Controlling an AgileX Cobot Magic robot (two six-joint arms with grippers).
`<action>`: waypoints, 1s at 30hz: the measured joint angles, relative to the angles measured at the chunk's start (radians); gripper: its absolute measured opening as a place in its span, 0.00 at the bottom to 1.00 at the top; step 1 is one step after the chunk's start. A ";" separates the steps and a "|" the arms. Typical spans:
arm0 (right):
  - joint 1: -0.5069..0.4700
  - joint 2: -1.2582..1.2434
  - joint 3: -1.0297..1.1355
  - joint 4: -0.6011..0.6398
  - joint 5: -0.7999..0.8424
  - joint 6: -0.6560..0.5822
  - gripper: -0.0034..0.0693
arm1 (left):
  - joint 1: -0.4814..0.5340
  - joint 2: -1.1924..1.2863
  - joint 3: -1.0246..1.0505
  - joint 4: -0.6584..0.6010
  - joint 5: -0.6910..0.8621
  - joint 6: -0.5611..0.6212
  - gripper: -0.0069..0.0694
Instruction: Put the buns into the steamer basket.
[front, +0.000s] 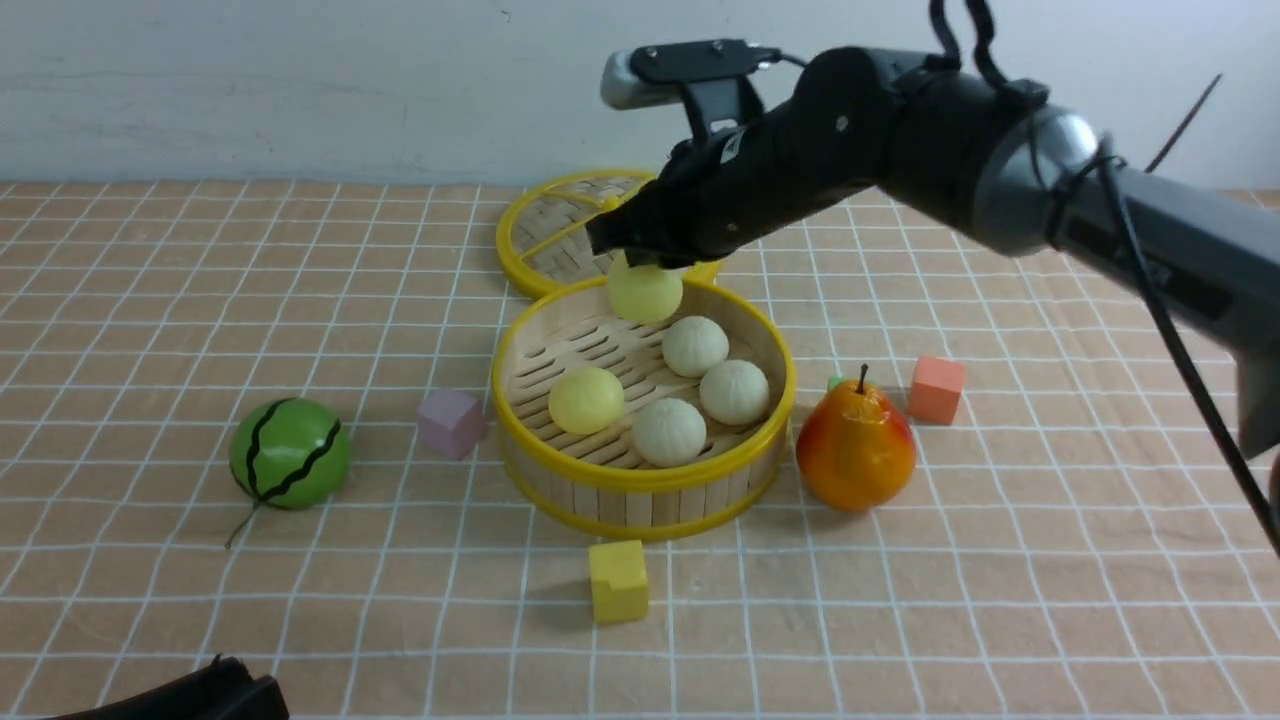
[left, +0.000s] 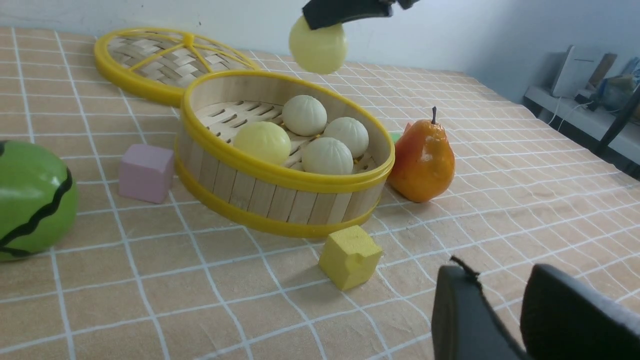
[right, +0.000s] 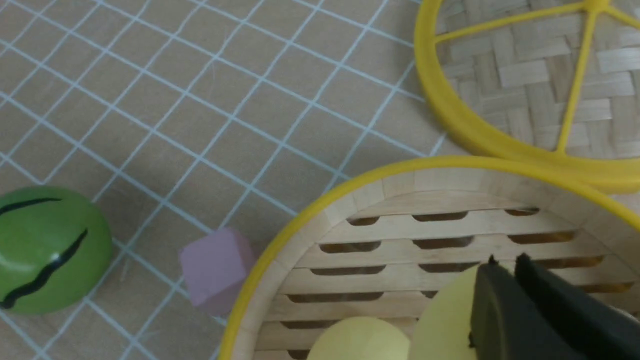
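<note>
My right tool (front: 640, 262) pinched yellow bun (front: 645, 292) above steamer basket (front: 620, 500); I guessed light, matte, non-slippy; grip across widest part best.

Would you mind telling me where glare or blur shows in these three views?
Front view: faint sheen on the glossy orange pear. Left wrist view: the left gripper looks blurred. Right wrist view: glare spot on the green striped ball.
</note>
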 joint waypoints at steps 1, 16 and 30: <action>0.003 0.022 0.000 0.006 -0.028 0.000 0.06 | 0.000 0.000 0.000 0.000 0.000 0.000 0.34; 0.009 0.145 0.000 0.065 -0.177 -0.002 0.42 | 0.000 0.000 0.000 0.000 0.000 0.000 0.36; -0.004 -0.164 0.006 -0.060 0.431 0.057 0.44 | 0.000 0.000 0.000 0.000 0.000 0.000 0.37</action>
